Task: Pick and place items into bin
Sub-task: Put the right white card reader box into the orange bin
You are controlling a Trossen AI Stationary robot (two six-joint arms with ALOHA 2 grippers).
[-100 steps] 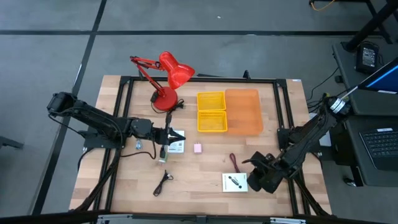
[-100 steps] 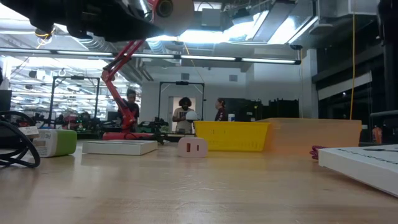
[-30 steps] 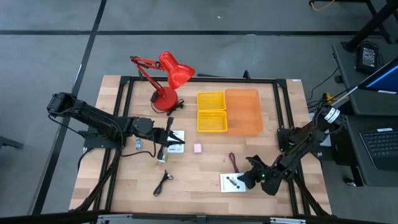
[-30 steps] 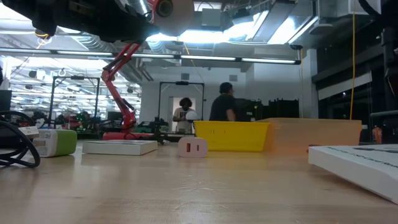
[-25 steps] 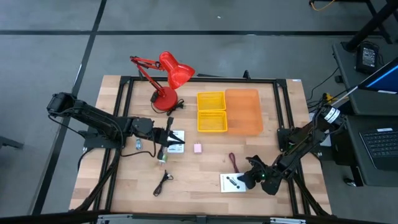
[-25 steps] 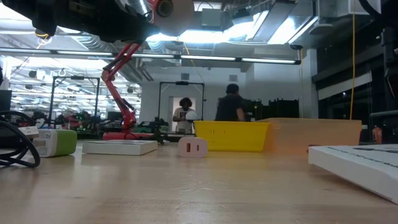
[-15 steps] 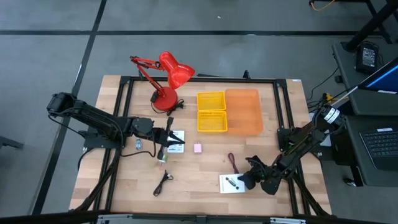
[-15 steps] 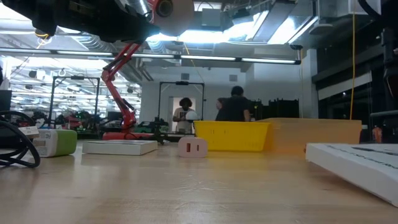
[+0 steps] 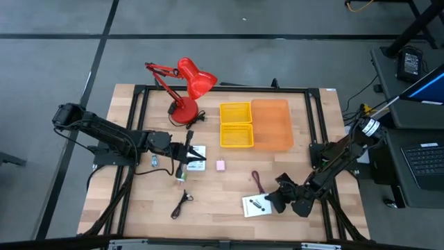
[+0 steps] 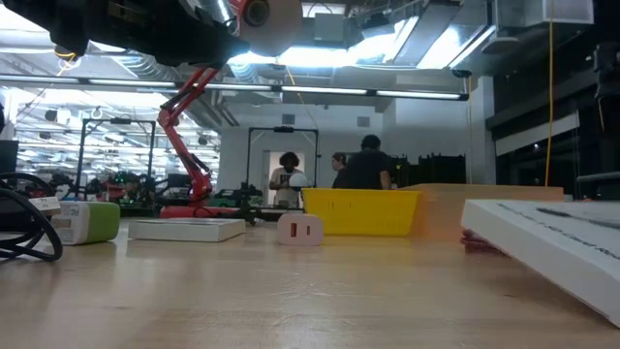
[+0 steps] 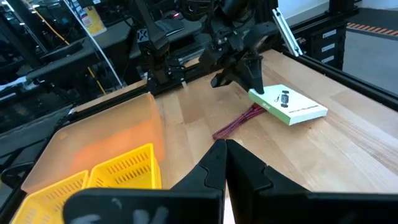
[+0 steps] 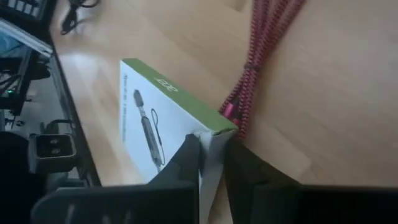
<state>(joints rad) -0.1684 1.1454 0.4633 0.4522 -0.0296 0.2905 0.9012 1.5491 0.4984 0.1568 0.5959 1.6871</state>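
Grip is confirmed: the right gripper (image 12: 211, 171) jaws are clamped on one corner of the white packet (image 9: 254, 205), tilted off the surface, the orange bin (image 9: 272, 123) lying well beyond. The left gripper (image 9: 186, 158) is closed, empty.

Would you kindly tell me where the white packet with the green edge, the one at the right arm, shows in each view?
High view: white packet, low centre, at the right pincer.
Low view: tilted slab, far right.
Left wrist view: upper right, beside the maroon cord.
Right wrist view: centre, pinched at its corner.
Shared landmark: the maroon cord.
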